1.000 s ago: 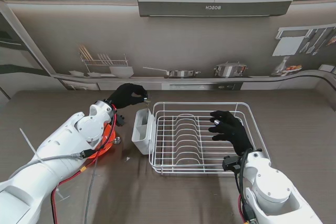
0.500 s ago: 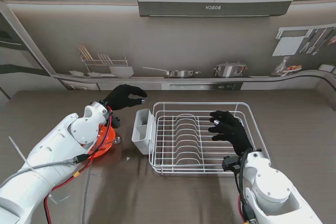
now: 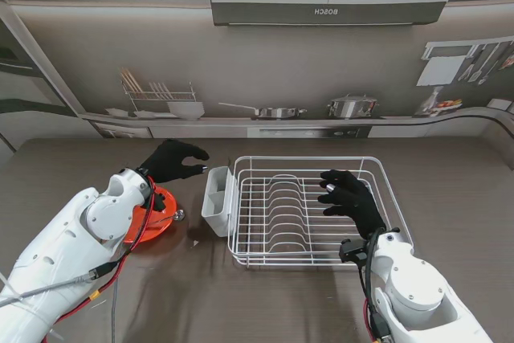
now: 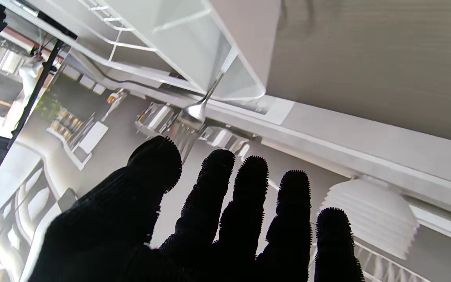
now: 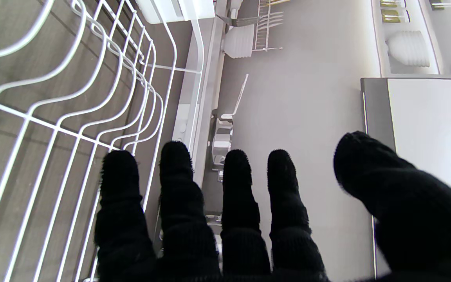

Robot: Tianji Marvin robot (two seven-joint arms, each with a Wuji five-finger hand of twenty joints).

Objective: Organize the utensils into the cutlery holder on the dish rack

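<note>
Nearest us, our right hand (image 3: pixel 351 198) rests spread over the dish rack (image 3: pixel 377 174), grasping nothing. Farther off, our left hand (image 3: pixel 173 160) hangs released, fingers apart, just beside the cutlery holder (image 3: pixel 217 202). A slim, shiny metal fork (image 4: pixel 194 113) stands in the holder, tines up and leaning. We judge it best to draw the left hand clear without nudging the fork.

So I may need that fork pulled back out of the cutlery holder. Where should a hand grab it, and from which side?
Grip the fork at its neck, just under the tines: only that end sticks out of the cutlery holder, the handle is sunk inside. Probably come from above with the left hand, open beside it.
</note>
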